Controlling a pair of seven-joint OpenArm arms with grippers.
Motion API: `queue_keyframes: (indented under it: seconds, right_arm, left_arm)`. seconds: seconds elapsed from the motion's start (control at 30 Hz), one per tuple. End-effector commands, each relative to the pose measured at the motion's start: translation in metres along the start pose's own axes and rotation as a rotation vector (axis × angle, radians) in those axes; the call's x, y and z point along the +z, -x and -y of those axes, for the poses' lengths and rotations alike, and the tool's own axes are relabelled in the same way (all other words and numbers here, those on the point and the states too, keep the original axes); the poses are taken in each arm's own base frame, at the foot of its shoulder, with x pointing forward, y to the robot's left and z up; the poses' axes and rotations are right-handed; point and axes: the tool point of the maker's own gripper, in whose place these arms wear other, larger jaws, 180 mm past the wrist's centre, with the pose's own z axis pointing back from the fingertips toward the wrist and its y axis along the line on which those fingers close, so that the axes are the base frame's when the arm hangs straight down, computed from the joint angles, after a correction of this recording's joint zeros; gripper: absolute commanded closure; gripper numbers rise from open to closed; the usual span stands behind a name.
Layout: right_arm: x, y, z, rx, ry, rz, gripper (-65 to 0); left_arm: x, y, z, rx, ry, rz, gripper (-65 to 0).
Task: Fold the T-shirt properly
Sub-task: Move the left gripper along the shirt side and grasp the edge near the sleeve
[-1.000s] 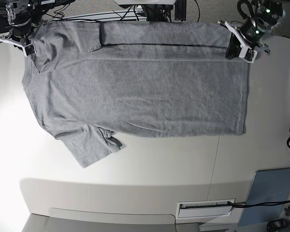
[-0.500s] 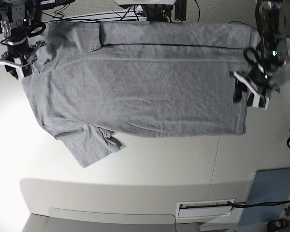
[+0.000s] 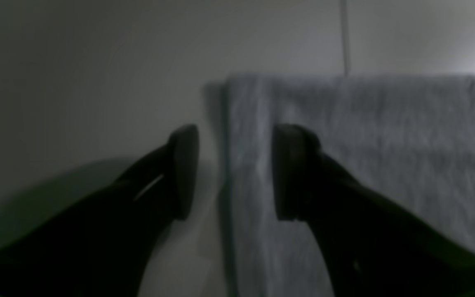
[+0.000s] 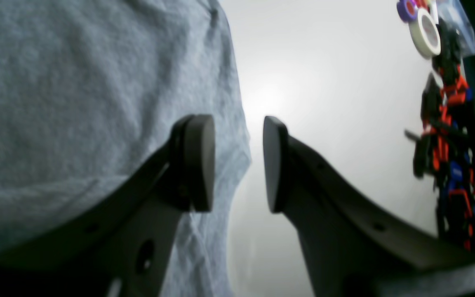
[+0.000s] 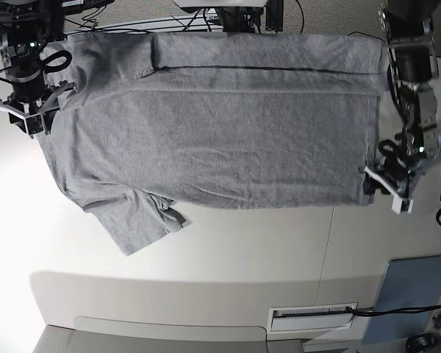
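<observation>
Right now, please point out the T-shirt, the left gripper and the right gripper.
T-shirt (image 5: 220,140), base view, middle of the flat grey body.
Left gripper (image 3: 233,171), left wrist view, gap between its open fingertips.
Right gripper (image 4: 238,163), right wrist view, gap between its fingertips.

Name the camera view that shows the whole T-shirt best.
The base view: the T-shirt lies spread flat on the table, with one sleeve and the hem in sight. The left wrist view shows only a hem corner; the right wrist view shows only a part of the grey shirt.
</observation>
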Motion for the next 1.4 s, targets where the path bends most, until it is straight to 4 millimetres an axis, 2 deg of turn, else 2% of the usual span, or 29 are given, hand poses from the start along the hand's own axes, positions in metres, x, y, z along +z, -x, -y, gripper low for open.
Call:
queue_keyframes:
  seconds: [0.0, 0.2, 0.37, 0.6, 0.77, 0.8, 0.9, 1.17, 1.37]
  right_arm:
    - [0.001, -0.008, 0.008, 0.010, 0.021, 0.019, -20.0]
    - [0.001, 0.002, 0.008, 0.009, 0.021, -0.033, -20.0]
    - [0.001, 0.003, 0.008, 0.009, 0.021, -0.038, -20.0]
    - [0.001, 0.002, 0.008, 0.009, 0.021, -0.037, -20.0]
    - [0.001, 0.002, 0.008, 0.010, 0.022, -0.037, -20.0]
    - [0.001, 0.002, 0.008, 0.010, 0.021, -0.037, -20.0]
    - [0.001, 0.002, 0.008, 0.009, 0.021, -0.037, -20.0]
    - [0.001, 0.000, 0.009, 0.007, 0.023, -0.031, -20.0]
    - [-0.009, -0.020, 0.008, -0.025, 0.021, 0.005, -20.0]
  left_arm:
    - [0.001, -0.028, -0.005, -0.032, -0.008, 0.053, -29.6]
    - [-0.018, -0.032, -0.016, -0.085, -0.118, -0.022, -29.6]
    - [-0.028, -0.015, -0.018, -0.093, -0.122, -0.122, -29.6]
    - [-0.031, -0.002, -0.002, -0.142, -0.013, -0.172, -28.9]
    - [-0.031, -0.002, 0.004, -0.161, 0.020, -0.173, -19.5]
    - [-0.031, -0.002, 0.004, -0.160, 0.020, -0.173, -16.0]
    - [-0.030, -0.002, 0.004, -0.161, 0.018, -0.177, 0.0]
    - [-0.031, -0.012, -0.008, -0.126, -0.048, -0.157, 0.0]
    - [-0.031, -0.024, -0.007, -0.127, -0.050, -0.138, 0.0]
